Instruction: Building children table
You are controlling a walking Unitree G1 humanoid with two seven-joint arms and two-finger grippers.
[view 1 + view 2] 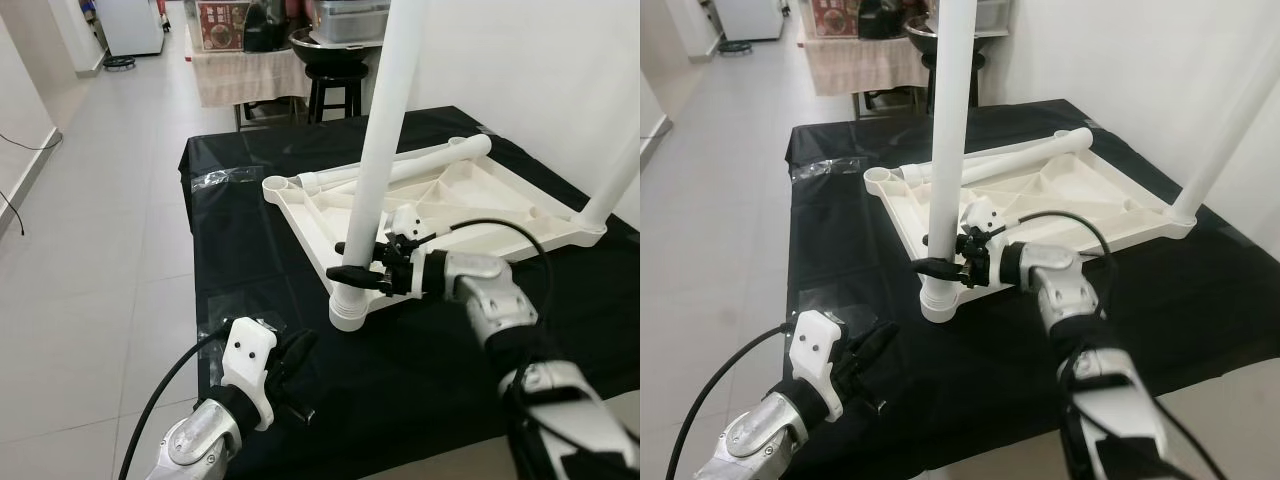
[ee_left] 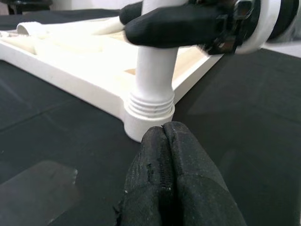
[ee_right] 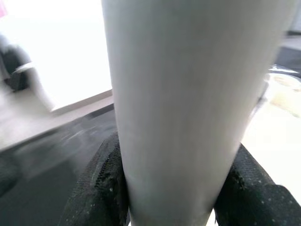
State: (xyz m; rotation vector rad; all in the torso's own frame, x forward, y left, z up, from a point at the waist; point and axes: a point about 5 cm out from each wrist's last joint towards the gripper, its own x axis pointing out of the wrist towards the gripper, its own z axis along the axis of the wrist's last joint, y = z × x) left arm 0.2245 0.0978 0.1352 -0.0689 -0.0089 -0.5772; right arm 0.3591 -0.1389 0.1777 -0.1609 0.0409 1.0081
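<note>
A white plastic children's tabletop (image 1: 470, 205) lies upside down on a black-covered table (image 1: 260, 220). One white leg (image 1: 385, 130) stands upright in the near corner socket (image 1: 350, 305). My right gripper (image 1: 352, 262) is shut on this leg just above the socket; the wrist view shows its black fingers (image 3: 101, 188) on either side of the tube (image 3: 188, 108). A second leg (image 1: 615, 185) stands in the right corner, and a third (image 1: 400, 165) lies across the tabletop. My left gripper (image 1: 295, 365) rests low by the table's front edge, its fingers (image 2: 169, 183) pressed together, empty.
A strip of clear tape is stuck to the cloth on the table's far left. A black stool (image 1: 335, 90) and a cloth-covered table with pots (image 1: 250, 70) stand behind. Grey tiled floor (image 1: 100, 250) stretches to the left.
</note>
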